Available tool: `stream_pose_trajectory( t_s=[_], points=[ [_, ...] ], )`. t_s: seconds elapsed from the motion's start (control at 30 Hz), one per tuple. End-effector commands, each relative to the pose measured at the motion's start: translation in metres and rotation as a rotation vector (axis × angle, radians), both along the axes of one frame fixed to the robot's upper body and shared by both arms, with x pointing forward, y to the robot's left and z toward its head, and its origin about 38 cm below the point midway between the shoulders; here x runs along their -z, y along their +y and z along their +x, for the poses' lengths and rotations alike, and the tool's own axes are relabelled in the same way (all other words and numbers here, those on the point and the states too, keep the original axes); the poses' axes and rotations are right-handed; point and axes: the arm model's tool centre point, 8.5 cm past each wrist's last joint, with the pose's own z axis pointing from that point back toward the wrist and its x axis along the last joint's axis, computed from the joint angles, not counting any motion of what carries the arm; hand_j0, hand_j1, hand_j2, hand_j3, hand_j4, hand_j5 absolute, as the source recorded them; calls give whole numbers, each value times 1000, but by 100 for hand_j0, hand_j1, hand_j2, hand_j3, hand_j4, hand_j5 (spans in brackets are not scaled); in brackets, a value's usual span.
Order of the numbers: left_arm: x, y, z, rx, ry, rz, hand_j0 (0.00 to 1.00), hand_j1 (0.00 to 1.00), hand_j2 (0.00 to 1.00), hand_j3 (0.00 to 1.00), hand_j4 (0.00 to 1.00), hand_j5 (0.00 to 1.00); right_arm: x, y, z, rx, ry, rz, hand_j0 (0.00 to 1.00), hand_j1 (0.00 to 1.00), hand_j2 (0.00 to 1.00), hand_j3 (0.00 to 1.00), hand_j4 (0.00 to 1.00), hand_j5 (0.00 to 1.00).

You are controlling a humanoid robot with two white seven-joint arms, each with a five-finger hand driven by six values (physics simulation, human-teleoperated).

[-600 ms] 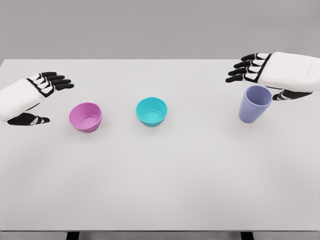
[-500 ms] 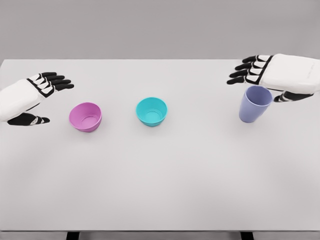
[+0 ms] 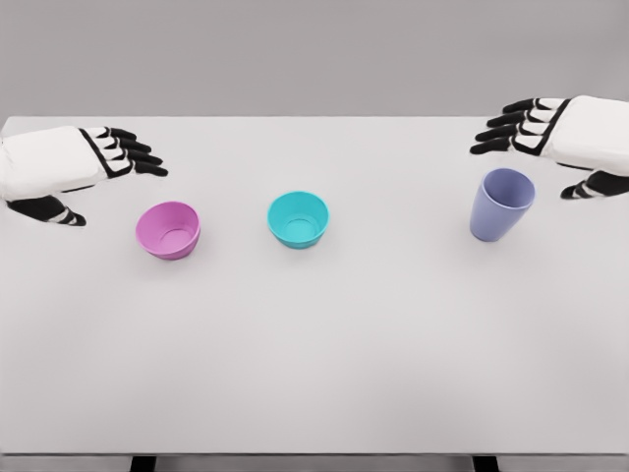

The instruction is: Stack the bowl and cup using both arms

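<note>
From my seat, nothing is stacked yet: all three vessels sit apart on the white desk (image 3: 314, 374), each upright and mouth-up. The pink round plastic bowl (image 3: 168, 229) stands toward the desk's left edge, the teal round plastic bowl (image 3: 298, 218) sits near the middle of the desk, closer to the far edge than the near one, and the lavender plastic cup (image 3: 500, 205) stands toward the right edge, leaning slightly as I see it. My left robot hand (image 3: 93, 165) hovers beyond and to the left of the pink bowl, fingers spread and extended, thumb hanging below, gripping nothing and not touching the bowl. My right robot hand (image 3: 550, 138) hovers beyond the cup and to its right, also spread wide and empty, with the thumb off to the cup's right and clear of the rim. I judge the task to be at its very start: both grasps are yet to be made, then a bowl and the cup must be lifted and brought together, presumably onto or into the teal bowl in the middle, though which goes into which I cannot tell.
</note>
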Motion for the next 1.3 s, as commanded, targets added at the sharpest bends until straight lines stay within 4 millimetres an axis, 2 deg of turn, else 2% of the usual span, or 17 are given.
stream_pose_trajectory(
  t_s=[0.0,0.07,0.13,0.23,0.33,0.43,0.47,0.53,0.67,0.87,1.03,1.27],
  points=[
    [37,-29,-3,72,114,0,100,100,100,100,100,100,-10,-4,-1,8,-15,18,100,100,100,100,100,100],
    [37,-42,15,107,142,70,100,100,100,100,100,100,-16,-5,-2,12,-33,24,100,100,100,100,100,100],
    [31,-49,21,129,141,116,100,100,100,100,100,100,-28,-10,-3,23,-65,31,100,100,100,100,100,100],
    [21,-48,24,128,115,132,100,100,100,100,100,100,-18,-10,-4,21,-35,38,100,100,100,100,100,100],
    [26,-51,24,132,123,138,100,100,100,100,100,100,-15,-9,-3,21,-29,37,100,100,100,100,100,100],
    [28,-51,25,133,128,139,100,100,100,100,100,100,-5,8,4,-16,-24,129,100,100,100,100,100,100],
    [30,-49,26,124,128,148,100,100,100,100,100,100,-2,20,6,-47,-30,170,100,100,100,100,100,100],
    [34,-47,28,117,129,171,100,100,100,100,100,100,-6,16,5,-38,-39,161,100,100,100,100,100,100],
    [41,-48,32,109,134,181,100,100,100,100,100,100,6,16,3,-36,-6,158,100,100,100,100,100,100],
    [52,-53,36,113,143,198,100,100,100,100,100,100,-2,1,-1,-3,-10,98,100,100,100,100,100,100],
    [59,-53,37,106,158,197,100,100,100,100,100,100,0,-4,-3,8,7,68,100,100,100,100,100,100],
    [64,-48,39,95,112,301,100,100,100,100,100,100,2,-6,-4,14,16,57,100,100,100,100,100,100]
  ],
)
